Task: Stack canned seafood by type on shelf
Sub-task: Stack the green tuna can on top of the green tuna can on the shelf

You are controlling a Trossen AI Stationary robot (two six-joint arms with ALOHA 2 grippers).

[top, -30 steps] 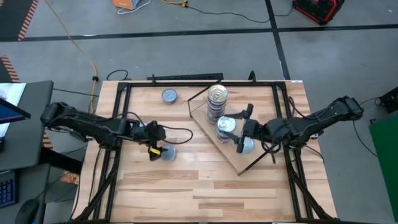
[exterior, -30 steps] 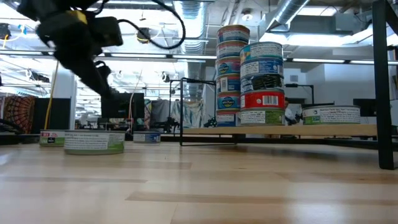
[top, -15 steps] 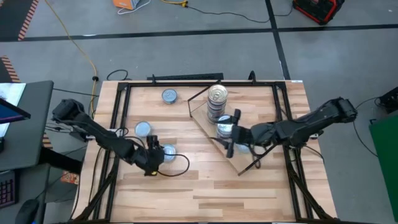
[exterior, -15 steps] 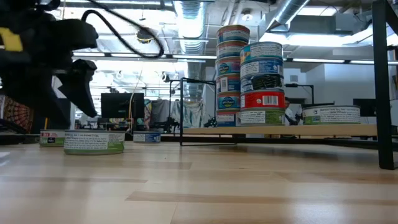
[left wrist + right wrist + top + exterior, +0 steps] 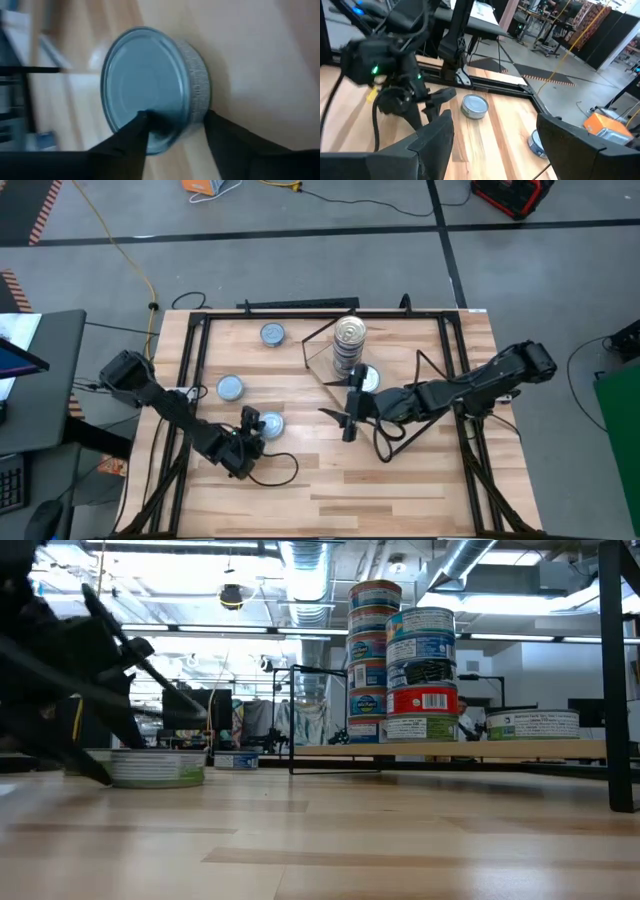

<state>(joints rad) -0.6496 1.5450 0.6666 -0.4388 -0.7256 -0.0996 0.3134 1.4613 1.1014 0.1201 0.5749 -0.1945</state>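
Note:
A flat tin point(image 5: 271, 425) with a silver lid lies on its base on the table, left of the shelf point(image 5: 323, 366). My left gripper point(image 5: 257, 424) slants down at it from the near left. In the left wrist view one finger point(image 5: 134, 134) stands over the lid and the other point(image 5: 220, 137) beside the wall, with the tin's near edge point(image 5: 175, 131) between them. Two stacks of tins point(image 5: 375, 660) point(image 5: 421, 675) and a single tin point(image 5: 531, 724) stand on the shelf. My right gripper point(image 5: 349, 416) hangs open above the table, just left of the shelf, holding nothing. My left gripper has its fingers astride the tin's near edge point(image 5: 192, 125), one above the lid and one outside the side wall. I cannot tell whether either finger touches the tin. The tin lies flat on the table.
Two more tins point(image 5: 230, 388) point(image 5: 272, 334) lie on the table toward the far left. A dark metal frame point(image 5: 190, 360) runs around the tabletop. Bare wood point(image 5: 380, 490) stretches along the near side. Cables trail from both arms.
My left gripper has swung round toward the table's near edge and sunk to the tin, with its wrist rolling. My right gripper has gone from over the shelf toward the table's left, staying open.

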